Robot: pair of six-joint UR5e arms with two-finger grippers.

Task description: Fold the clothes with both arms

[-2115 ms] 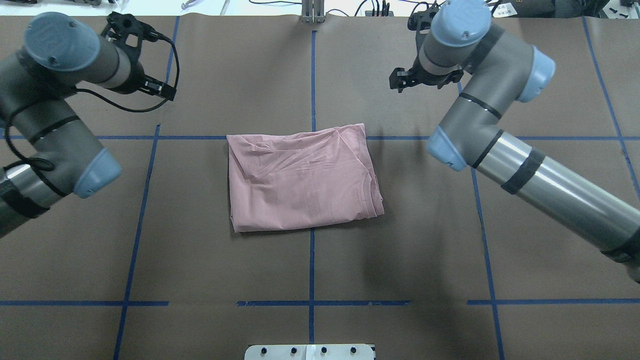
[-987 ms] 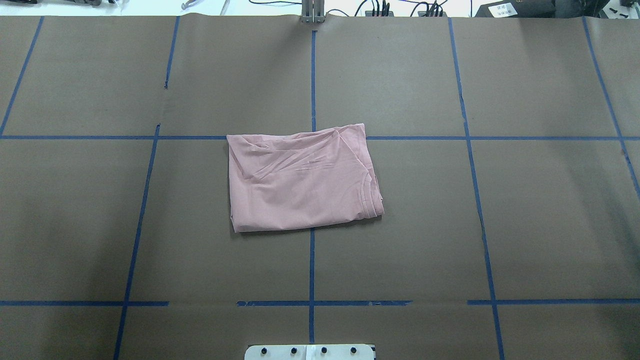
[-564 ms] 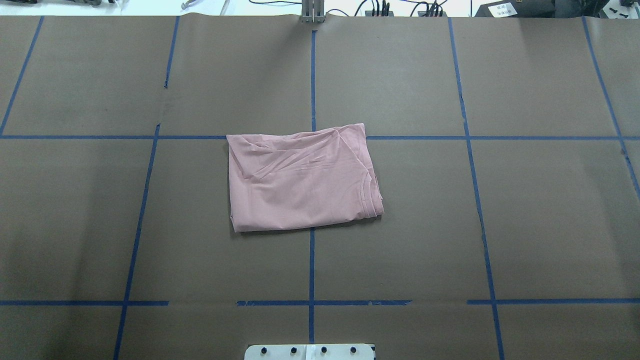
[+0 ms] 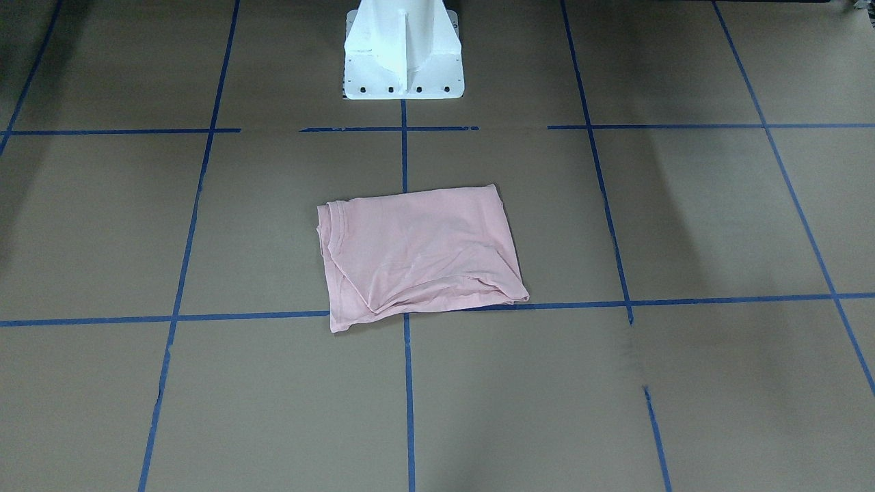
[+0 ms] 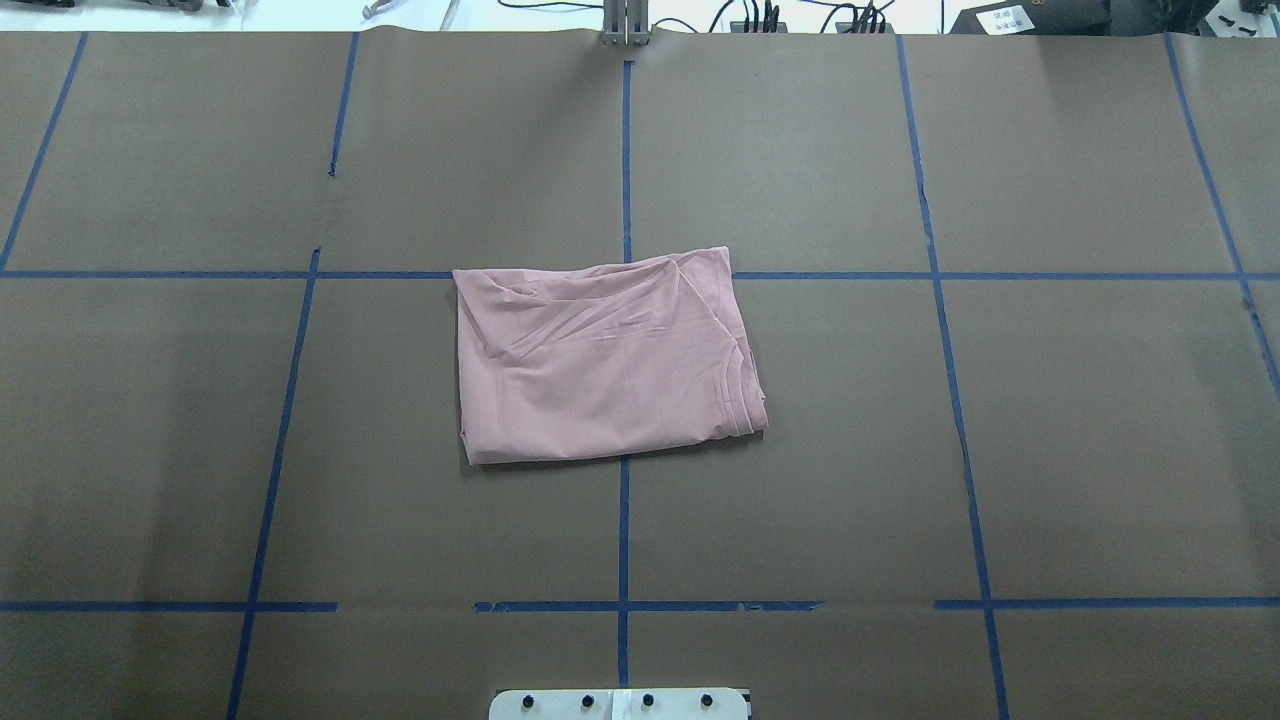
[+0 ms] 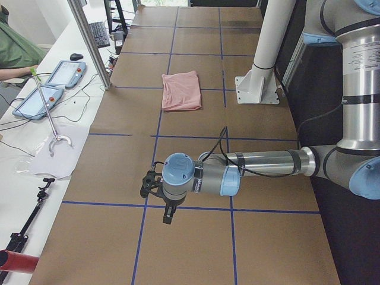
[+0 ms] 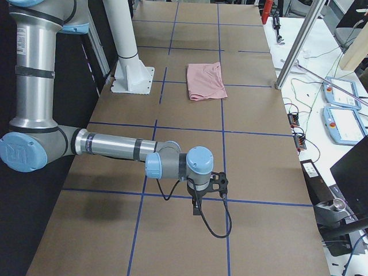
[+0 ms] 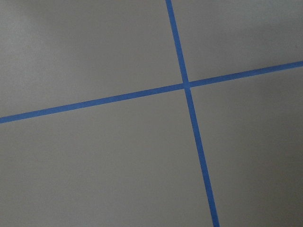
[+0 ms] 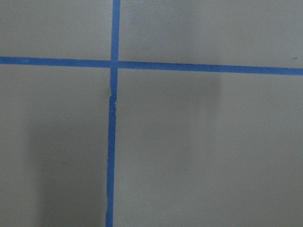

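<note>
Jaws on our left gripper (image 6: 153,187) and right gripper (image 7: 217,183): we cannot tell. We hang them toward opposite table (image 5: 1000,450) ends, clear of the folded shirt (image 5: 600,360) lying midway, presumably finished.

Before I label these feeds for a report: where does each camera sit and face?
Front-facing: across the table, facing the pedestal; T-shirt, no arms.
Overhead: behind robot, looking down; same T-shirt, no arms.
Left: table end; left arm near.
Right: opposite end; right arm near.
Left wrist: down at tape cross.
Right wrist: likewise, tape cross.
</note>
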